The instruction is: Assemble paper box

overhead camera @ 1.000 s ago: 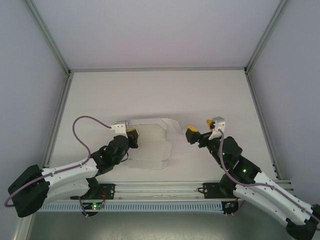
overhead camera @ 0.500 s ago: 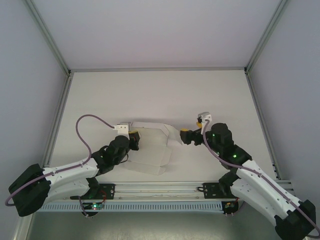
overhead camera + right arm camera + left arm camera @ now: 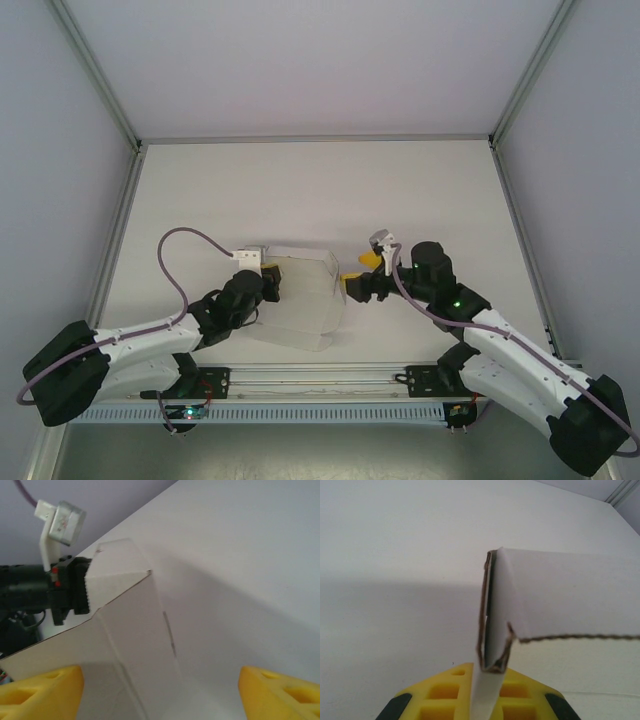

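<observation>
White table (image 3: 300, 185) w/ grey walls (image 3: 300, 60), alu rails (image 3: 96, 75); paper box (image 3: 300, 300) centre-front.

left arm (image 3: 130, 345): I am wearing white shells over black joints, with a bulky black housing at the outer end.
left cable (image 3: 172, 245): a mauve cable is arching off my wrist.
left gripper (image 3: 268, 280): I am showing yellow fingers (image 3: 445, 697) moulded with square pockets, with black trim at the corners.
right arm (image 3: 510, 360): I am wearing the same white shells and black joints, and a green light (image 3: 458, 297) is glowing on one.
right gripper (image 3: 352, 287): I am carrying blunt yellow fingers (image 3: 42, 690).
wrist camera (image 3: 60, 522): a grey box is sitting on a white bracket.
</observation>
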`<state>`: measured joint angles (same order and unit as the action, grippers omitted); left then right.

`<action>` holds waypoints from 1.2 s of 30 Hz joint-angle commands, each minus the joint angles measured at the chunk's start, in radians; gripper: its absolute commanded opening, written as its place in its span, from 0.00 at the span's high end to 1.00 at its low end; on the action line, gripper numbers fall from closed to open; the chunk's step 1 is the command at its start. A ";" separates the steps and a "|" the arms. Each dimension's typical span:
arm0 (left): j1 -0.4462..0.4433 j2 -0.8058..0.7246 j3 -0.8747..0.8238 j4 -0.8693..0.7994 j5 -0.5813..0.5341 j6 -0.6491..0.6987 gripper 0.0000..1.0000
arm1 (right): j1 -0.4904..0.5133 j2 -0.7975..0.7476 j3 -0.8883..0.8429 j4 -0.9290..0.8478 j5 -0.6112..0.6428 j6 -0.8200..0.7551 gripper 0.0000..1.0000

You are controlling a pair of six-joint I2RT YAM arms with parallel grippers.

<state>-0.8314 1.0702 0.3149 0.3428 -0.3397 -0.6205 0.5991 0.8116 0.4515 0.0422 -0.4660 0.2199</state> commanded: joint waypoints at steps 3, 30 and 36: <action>-0.010 0.005 0.036 0.004 0.001 0.020 1.00 | 0.040 0.036 0.003 0.052 -0.052 -0.037 0.22; -0.012 0.077 0.108 -0.031 0.026 0.022 1.00 | 0.262 0.296 0.131 0.078 0.648 -0.032 0.67; -0.016 0.105 0.162 -0.149 -0.067 -0.030 1.00 | 0.279 0.380 0.177 0.005 1.005 0.062 0.99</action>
<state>-0.8387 1.1687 0.4309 0.2718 -0.3267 -0.6144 0.8673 1.1664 0.5877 0.0906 0.2832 0.2176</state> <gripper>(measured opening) 0.080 0.046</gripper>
